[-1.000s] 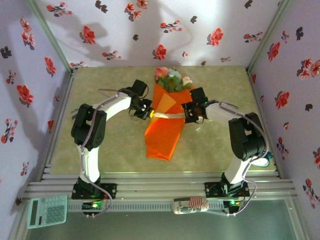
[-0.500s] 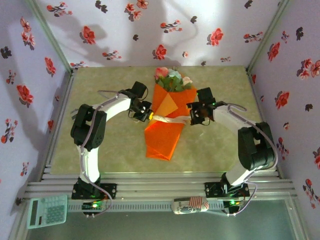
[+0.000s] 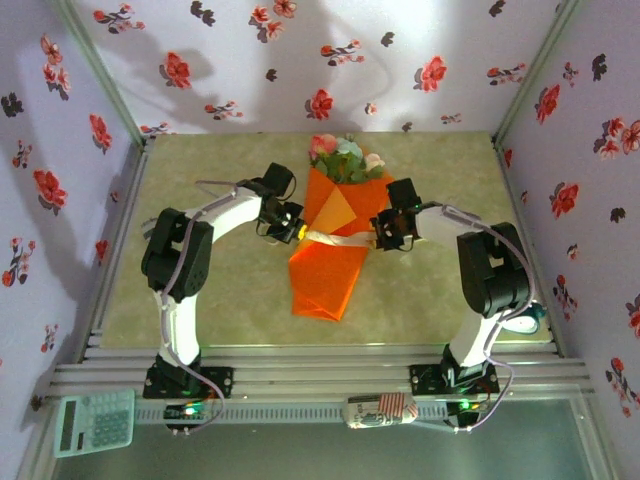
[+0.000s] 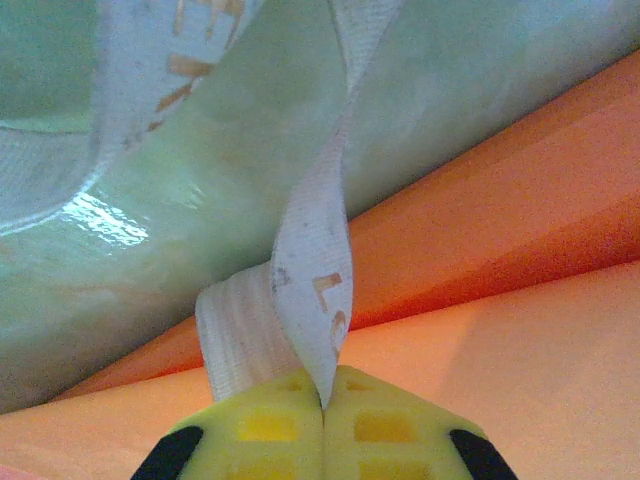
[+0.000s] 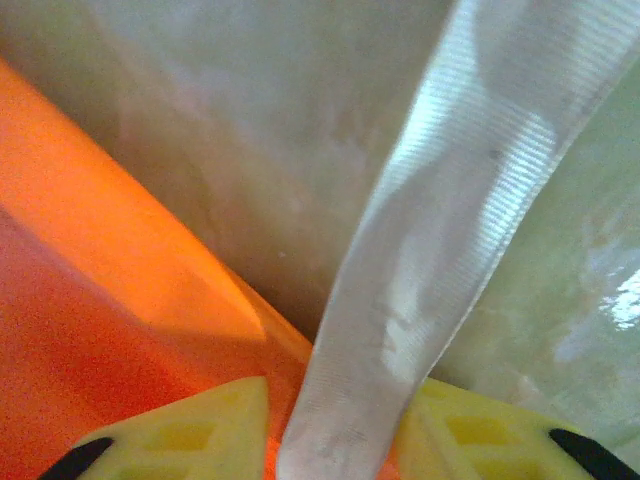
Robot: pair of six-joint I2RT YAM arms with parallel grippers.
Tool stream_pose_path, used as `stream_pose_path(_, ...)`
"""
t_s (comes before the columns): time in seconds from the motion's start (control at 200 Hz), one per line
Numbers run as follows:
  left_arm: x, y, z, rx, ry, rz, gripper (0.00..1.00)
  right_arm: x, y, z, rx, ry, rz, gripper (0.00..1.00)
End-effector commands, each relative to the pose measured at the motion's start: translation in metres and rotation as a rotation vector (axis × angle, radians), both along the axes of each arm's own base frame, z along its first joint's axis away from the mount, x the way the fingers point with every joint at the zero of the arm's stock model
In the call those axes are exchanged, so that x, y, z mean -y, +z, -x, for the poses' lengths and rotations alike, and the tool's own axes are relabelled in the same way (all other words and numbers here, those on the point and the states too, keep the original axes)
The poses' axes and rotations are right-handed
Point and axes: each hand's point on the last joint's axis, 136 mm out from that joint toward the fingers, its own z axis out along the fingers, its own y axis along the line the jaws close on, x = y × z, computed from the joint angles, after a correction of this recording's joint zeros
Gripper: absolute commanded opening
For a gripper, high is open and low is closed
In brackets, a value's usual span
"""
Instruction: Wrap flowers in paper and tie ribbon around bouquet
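Observation:
The bouquet [image 3: 328, 262] lies on the table as a slim cone of orange paper [image 4: 500, 300], with the flowers [image 3: 345, 158] showing at its far, wide end. The whitish ribbon [image 3: 340, 237] runs across the cone's middle. My left gripper [image 3: 298, 230] sits at the cone's left edge, shut on one ribbon end [image 4: 310, 260] pinched between its yellow pads [image 4: 323, 400]. At the cone's right edge is my right gripper [image 3: 376, 238]. Its yellow fingers [image 5: 200, 430] stand apart around the other ribbon strand [image 5: 430, 270], and orange paper [image 5: 90, 250] shows in the gap.
The pale green table [image 3: 200, 180] is walled on three sides by flowered wallpaper. A calculator [image 3: 93, 422] and a striped packet [image 3: 380, 410] lie on the near rail, outside the work area. Bare table lies left and right of the cone.
The right arm swung out to the right, then came back in beside the cone, its jaws narrower around the ribbon. The left gripper kept its hold and place.

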Motion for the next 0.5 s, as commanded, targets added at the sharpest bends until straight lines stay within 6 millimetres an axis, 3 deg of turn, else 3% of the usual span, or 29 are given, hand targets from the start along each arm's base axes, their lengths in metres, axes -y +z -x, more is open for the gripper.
stream_pose_path(0.0, 0.002, 0.012, 0.002, 0.018, -0.024, 0.001, 0.00, -0.001, 0.002, -0.006, 0.018, 0.007, 0.022, 0.31)
stream_pose_path(0.15, 0.000, 0.014, 0.001, 0.021, -0.023, -0.001, 0.00, 0.001, 0.000, -0.007, 0.026, 0.010, 0.038, 0.14)
stream_pose_path(0.275, -0.003, 0.016, 0.000, 0.026, -0.027, -0.007, 0.00, 0.004, 0.013, -0.009, 0.054, 0.003, 0.054, 0.00)
stream_pose_path(0.495, -0.017, 0.024, -0.012, 0.058, -0.024, -0.020, 0.00, 0.011, 0.038, -0.005, 0.092, 0.017, 0.087, 0.00)
